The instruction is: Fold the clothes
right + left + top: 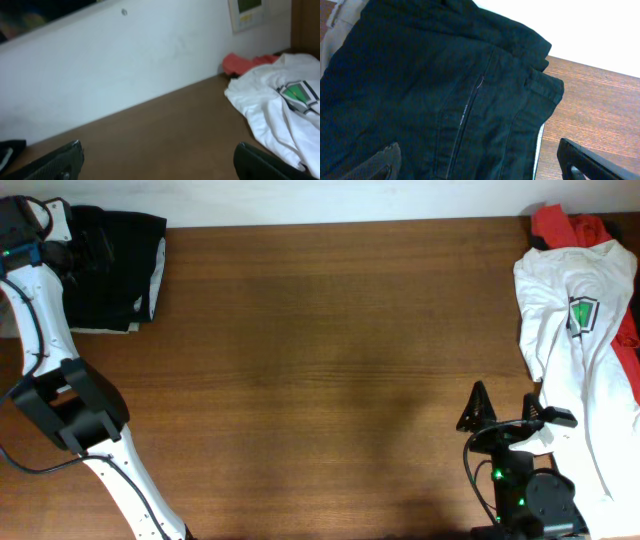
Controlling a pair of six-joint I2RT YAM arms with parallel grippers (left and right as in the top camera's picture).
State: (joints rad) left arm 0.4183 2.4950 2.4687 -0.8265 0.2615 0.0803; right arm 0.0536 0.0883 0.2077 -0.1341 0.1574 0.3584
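**Status.** The black garment (115,265) lies at the far left corner of the bench (320,360) and, judged from its squared outline, is already folded. The left jaws hover just above it, spread wide and holding nothing. The white T-shirt (575,350) lies crumpled along the right edge, with a red garment (565,225) partly under it at the far end. The right jaws stand beside the shirt's near end, parted and empty.

**Step in hand (judged).** Fetch the white T-shirt and lay it out for folding.

1. Lift the left jaws straight up so they do not snag the black garment.
2. Close the right jaws on a single layer of the shirt at an outer edge, not on a bunched ridge.
3. Drag the shirt low across the bare middle of the bench. Check that the red garment is not pulled along with it.
4. Spread the shirt flat with both arms before making any fold.

**Markings.** The shirt carries a green emblem (582,315), but no lettering on it can be read. A thin pale line runs along the pocket opening (470,107) of the black garment, and no brand is legible there. The wall panel (247,12) in the right wrist view is too blurred to read.
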